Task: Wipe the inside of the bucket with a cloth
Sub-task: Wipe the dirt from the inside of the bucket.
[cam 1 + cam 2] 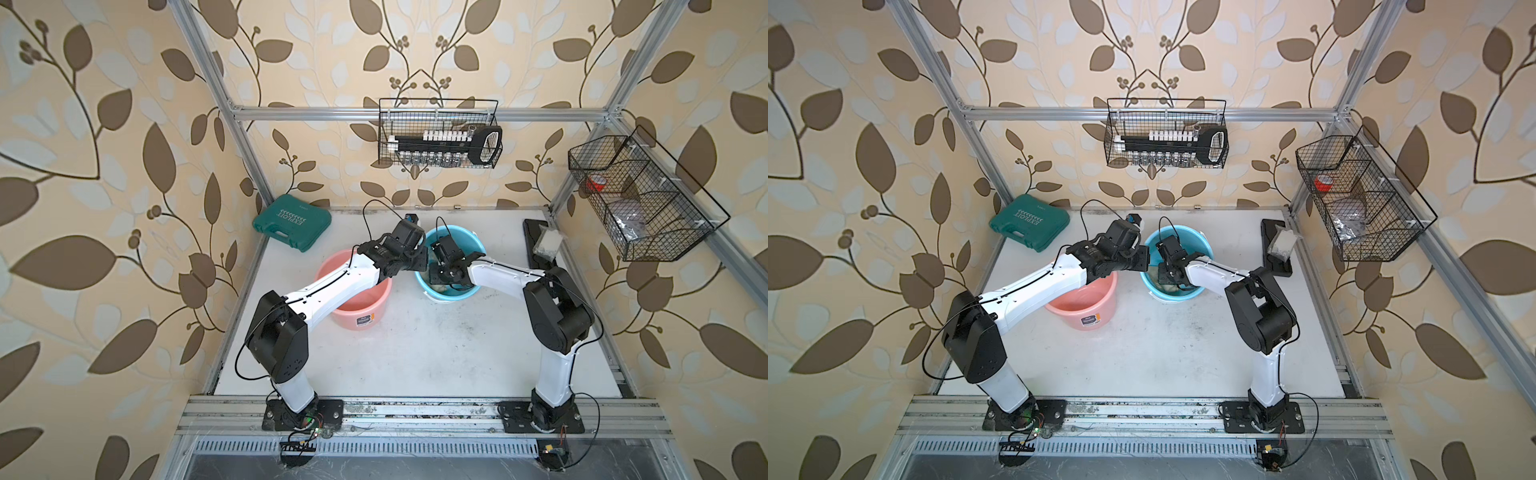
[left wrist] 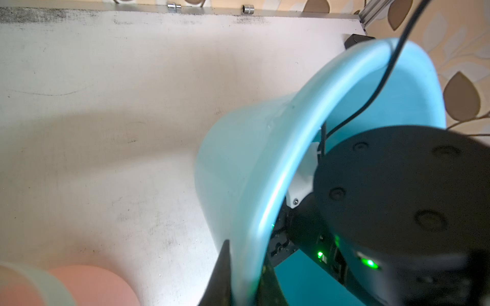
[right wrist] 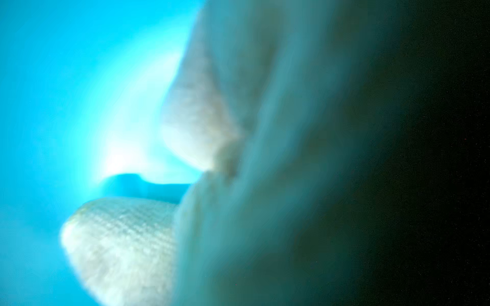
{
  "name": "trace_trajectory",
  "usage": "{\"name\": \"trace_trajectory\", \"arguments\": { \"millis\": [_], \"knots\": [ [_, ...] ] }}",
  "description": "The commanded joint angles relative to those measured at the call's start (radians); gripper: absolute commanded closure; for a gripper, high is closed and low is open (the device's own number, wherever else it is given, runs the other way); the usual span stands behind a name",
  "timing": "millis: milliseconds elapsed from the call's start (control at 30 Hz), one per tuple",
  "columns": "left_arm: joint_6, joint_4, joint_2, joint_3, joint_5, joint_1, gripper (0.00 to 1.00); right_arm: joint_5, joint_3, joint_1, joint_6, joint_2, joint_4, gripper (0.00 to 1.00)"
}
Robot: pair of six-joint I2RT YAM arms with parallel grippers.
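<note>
1. Cloth (image 3: 119,238), pale and woven, fills the right wrist view close to the lens, folded against a glowing blue wall. In a top view the cloth (image 1: 436,286) shows as a pale patch on the floor of the blue bucket (image 1: 461,237), just right of the frame's centre.
2. A stained white table (image 1: 415,353) spans the lower centre. On it the pink bucket (image 1: 361,307) stands upright left of centre, partly under the left arm's forearm, near the blue bucket but apart from it.
3. The right gripper (image 1: 444,276) reaches down inside the blue bucket. It is closed with the cloth bunched at its tip, which hides the fingertips.
4. The left gripper (image 2: 246,280) is clamped on the blue bucket's rim at the side facing the pink bucket. In the left wrist view one dark finger (image 2: 222,270) lies outside the wall and the other inside.
5. Farther back, a green tool case (image 1: 291,222) sits at the table's upper-left corner. A black tray (image 1: 532,226) carrying a clear plastic bag (image 1: 548,245) lies along the right edge.
6. On the back wall, upper centre, a wire basket (image 1: 386,124) holds a black socket rack (image 1: 440,143). At upper right a second wire basket (image 1: 656,245) holds a red tape roll (image 1: 597,183).
</note>
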Motion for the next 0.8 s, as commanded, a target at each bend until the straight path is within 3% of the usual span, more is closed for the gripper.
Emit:
{"name": "trace_trajectory", "arguments": {
  "millis": [0,133,533,767],
  "knots": [
    [-0.001,-0.191,0.036,-0.001,0.156,-0.028,1.0,-0.209,-0.028,-0.035,0.014,-0.01,0.199,1.0],
    [-0.027,-0.18,0.039,-0.002,0.181,-0.028,1.0,-0.322,-0.039,-0.057,0.019,-0.004,0.265,1.0],
    [-0.066,-0.185,0.016,-0.026,0.198,-0.027,1.0,-0.263,-0.085,-0.064,0.054,-0.077,0.361,1.0],
    [-0.097,-0.203,0.032,-0.012,0.22,-0.027,1.0,0.01,-0.083,-0.009,0.007,-0.126,0.247,1.0]
  ]
}}
